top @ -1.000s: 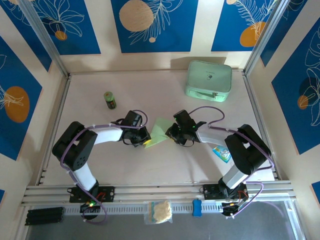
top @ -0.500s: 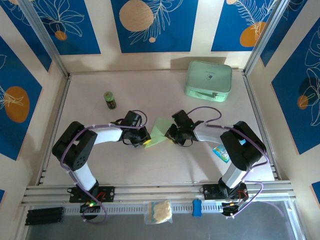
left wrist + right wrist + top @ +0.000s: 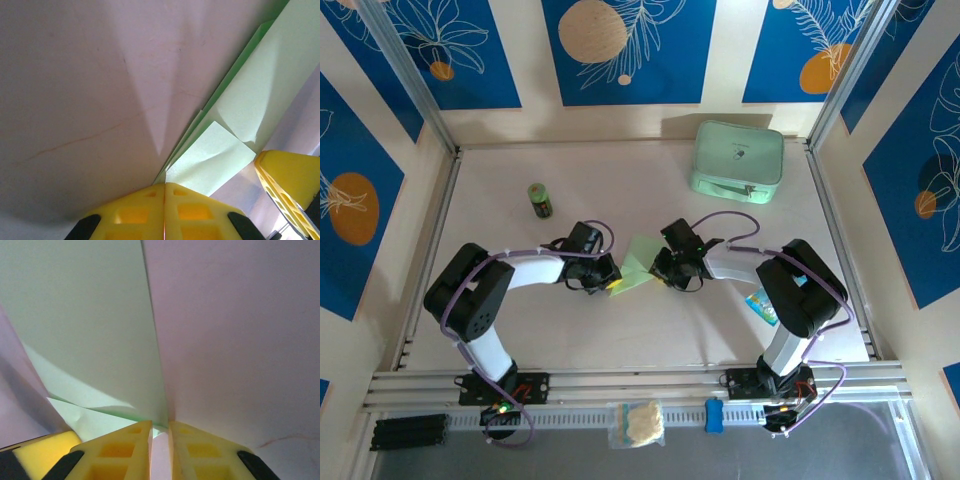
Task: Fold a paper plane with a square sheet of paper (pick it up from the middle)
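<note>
We see both arms folded low over the table, elbows out to either side and wrists turned inward so that the left gripper (image 3: 611, 281) and the right gripper (image 3: 658, 270) face each other near the middle. On the left, the yellow fingers (image 3: 150, 210) are pressed flush together with only a thin seam between them. On the right, the yellow fingers (image 3: 125, 452) stand almost together, a narrow slit left between their tips.

You see two arms, one folded green paper sheet (image 3: 637, 265), one mint case (image 3: 737, 160), one small bottle (image 3: 540, 200), one blue packet (image 3: 762, 306).
</note>
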